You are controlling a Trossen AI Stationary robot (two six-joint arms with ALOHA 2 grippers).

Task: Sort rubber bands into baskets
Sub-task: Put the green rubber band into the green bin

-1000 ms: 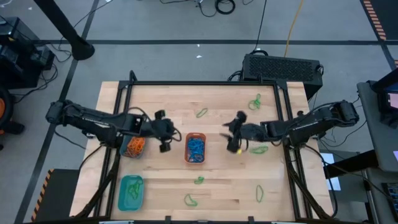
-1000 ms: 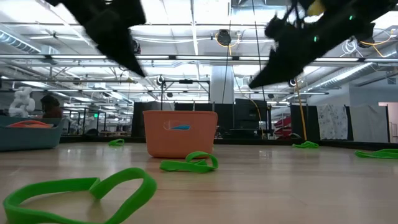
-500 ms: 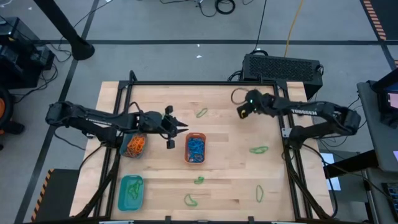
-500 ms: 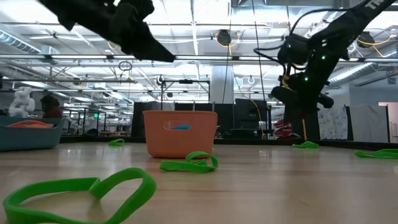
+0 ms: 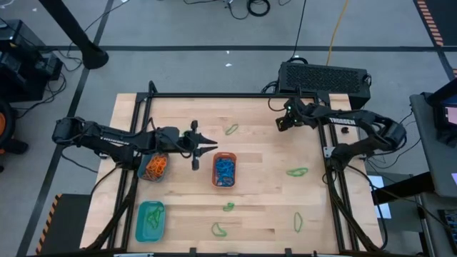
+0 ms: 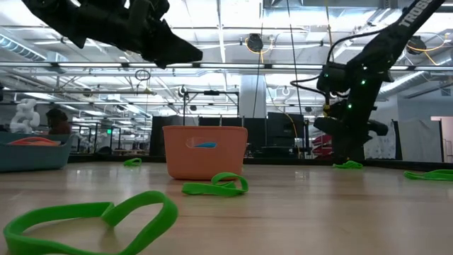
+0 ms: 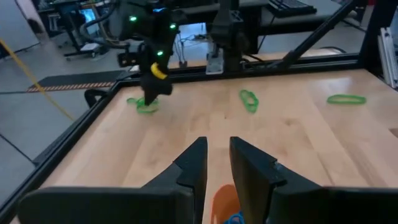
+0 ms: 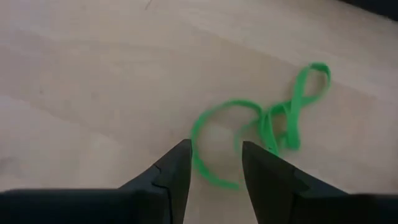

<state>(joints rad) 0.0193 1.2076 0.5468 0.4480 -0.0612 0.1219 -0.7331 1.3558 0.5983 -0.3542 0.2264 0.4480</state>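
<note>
The right gripper (image 8: 214,163) hangs at the table's (image 5: 264,178) far right corner, its fingers parted and empty, straddling one end of a tangled green band (image 8: 267,127) lying flat on the wood. The left gripper (image 5: 201,145) hovers just left of the orange basket (image 5: 224,170), fingers a narrow gap apart with nothing between them. Other green bands lie scattered about, and the teal basket (image 5: 150,220) sits near the front left.

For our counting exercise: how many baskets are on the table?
3: an orange basket mid-table, a blue-grey basket beside it under the left arm, a teal basket near the table's lower-left corner from above. None seems hidden.
</note>
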